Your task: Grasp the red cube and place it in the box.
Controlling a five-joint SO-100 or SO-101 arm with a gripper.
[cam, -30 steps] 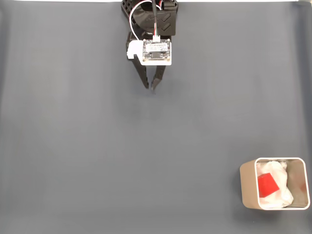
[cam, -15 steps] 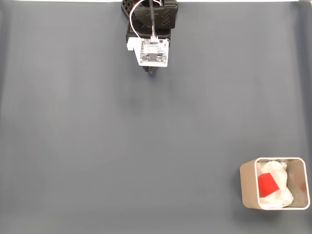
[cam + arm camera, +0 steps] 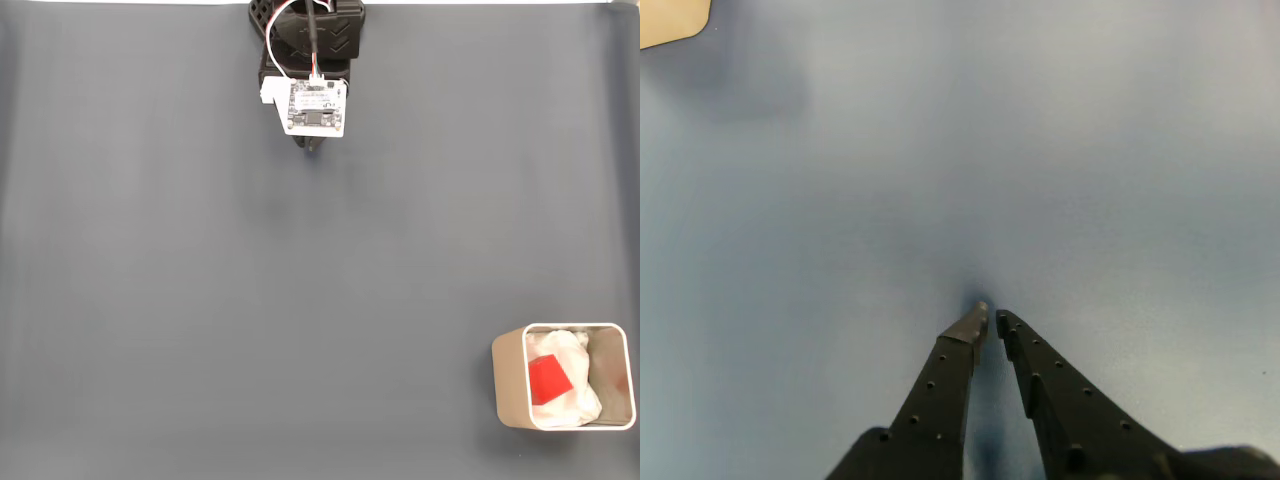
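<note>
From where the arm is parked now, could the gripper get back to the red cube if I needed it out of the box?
Probably yes. In the fixed view the red cube lies on top of the white lining in the open-topped box, and the mat between it and the gripper is bare. Whether the arm stretches that far can't be judged.

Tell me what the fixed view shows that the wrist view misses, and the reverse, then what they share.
Fixed view: the red cube lying on white lining inside the box at lower right, far from the arm at the top edge. Wrist view: the gripper up close, its two dark fingers nearly together with nothing between them. A beige corner at that view's upper left may be the box, but I cannot tell. Shared: the grey-blue table.
</note>
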